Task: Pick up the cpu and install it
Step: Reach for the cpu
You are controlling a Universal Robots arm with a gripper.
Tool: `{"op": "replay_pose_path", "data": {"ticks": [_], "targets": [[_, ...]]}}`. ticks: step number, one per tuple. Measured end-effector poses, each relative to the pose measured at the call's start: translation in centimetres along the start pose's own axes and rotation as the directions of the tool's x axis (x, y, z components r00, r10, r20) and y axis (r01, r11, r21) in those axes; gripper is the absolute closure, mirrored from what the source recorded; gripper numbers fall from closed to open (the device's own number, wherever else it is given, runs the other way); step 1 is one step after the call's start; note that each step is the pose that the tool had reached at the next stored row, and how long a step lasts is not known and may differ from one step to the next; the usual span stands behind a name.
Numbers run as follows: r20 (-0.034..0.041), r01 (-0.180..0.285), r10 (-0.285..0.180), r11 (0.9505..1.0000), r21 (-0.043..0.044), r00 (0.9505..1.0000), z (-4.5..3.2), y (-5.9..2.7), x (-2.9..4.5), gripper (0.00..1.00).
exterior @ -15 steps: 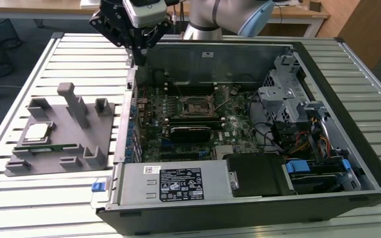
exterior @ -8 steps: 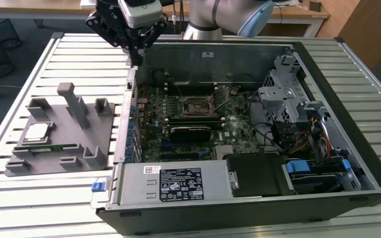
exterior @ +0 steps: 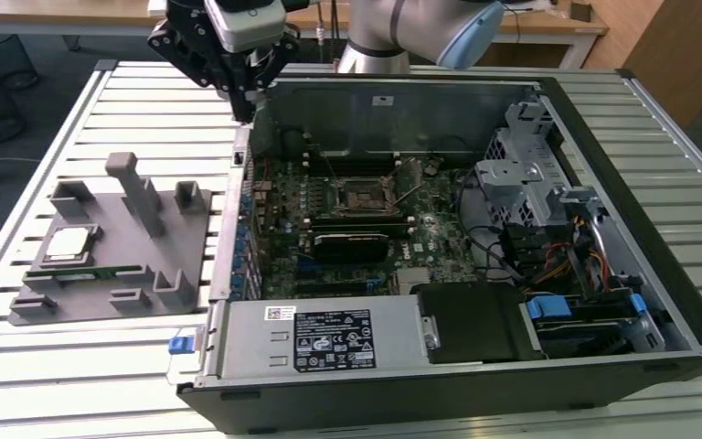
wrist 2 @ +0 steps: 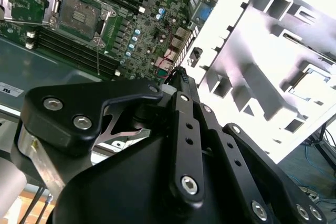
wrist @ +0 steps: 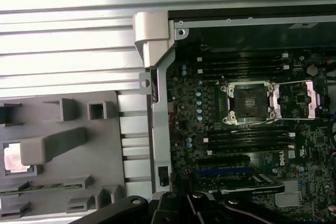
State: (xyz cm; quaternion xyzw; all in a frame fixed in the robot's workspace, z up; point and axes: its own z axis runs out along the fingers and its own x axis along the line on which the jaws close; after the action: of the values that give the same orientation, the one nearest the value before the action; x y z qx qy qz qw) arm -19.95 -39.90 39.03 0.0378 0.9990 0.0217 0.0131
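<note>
The cpu [exterior: 69, 242] was seen lying flat, silver top upward, in a recess of the grey fixture [exterior: 186, 242] on the exterior view's left, outside the computer case [exterior: 388, 402]. In the first wrist view the cpu [wrist: 14, 157] was partly hidden behind an upright post of the fixture. A thin green memory stick [exterior: 83, 273] was laid in a slot just beside it, on the side nearer the exterior camera.

The cpu was not touched by the gripper [exterior: 246, 108], which was held well apart from it, above the case's side wall at the far corner nearest the fixture. In the second wrist view the fingertips of the gripper [wrist 2: 181, 73] were drawn together to a narrow point, and nothing was gripped between them.

Inside the case, the motherboard [exterior: 437, 229] was exposed, and the socket [wrist: 247, 102] at its middle was left uncovered, its metal retaining frame swung back to one side. Case and fixture were both set on a slatted table [exterior: 83, 384]. The arm [exterior: 388, 37] was seen rising behind the case.
</note>
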Motion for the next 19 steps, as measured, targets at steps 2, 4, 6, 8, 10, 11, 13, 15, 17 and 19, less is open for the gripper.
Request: {"op": "replay_pose_path", "data": {"ticks": [2, 4, 6, 8, 10, 11, 13, 15, 17, 19], "targets": [[0.0000, 0.000, 0.000, 1.0000, 0.0000, 1.0000, 0.00, -0.01, 0.22, 0.89], [0.0000, 0.000, 0.000, 1.0000, 0.0001, 1.0000, 0.00, -0.03, 0.43, 0.89], [0.0000, 0.000, 0.000, 1.0000, 0.0000, 1.0000, 0.01, -0.05, 0.62, 0.89], [0.0000, 0.000, 0.000, 1.0000, 0.0000, 1.0000, 0.01, -0.06, 0.82, 0.89], [0.0000, 0.000, 0.000, 1.0000, 0.0000, 1.0000, 0.02, -0.08, 1.01, 0.89], [0.0000, 0.000, 0.000, 1.0000, 0.0000, 1.0000, 0.02, -0.08, 1.10, 0.89], [-0.0001, 0.000, 0.000, 1.0000, 0.0000, 1.0000, 0.02, -0.10, 1.29, 0.89], [0.0000, 0.000, 0.000, 1.0000, 0.0000, 1.0000, 0.03, -0.11, 1.46, 0.89], [0.0000, 0.000, 0.000, 1.0000, 0.0000, 1.0000, 0.03, -0.13, 1.65, 0.89], [0.0000, 0.000, 0.000, 1.0000, 0.0000, 1.0000, 0.03, -0.14, 1.82, 0.89]]}}
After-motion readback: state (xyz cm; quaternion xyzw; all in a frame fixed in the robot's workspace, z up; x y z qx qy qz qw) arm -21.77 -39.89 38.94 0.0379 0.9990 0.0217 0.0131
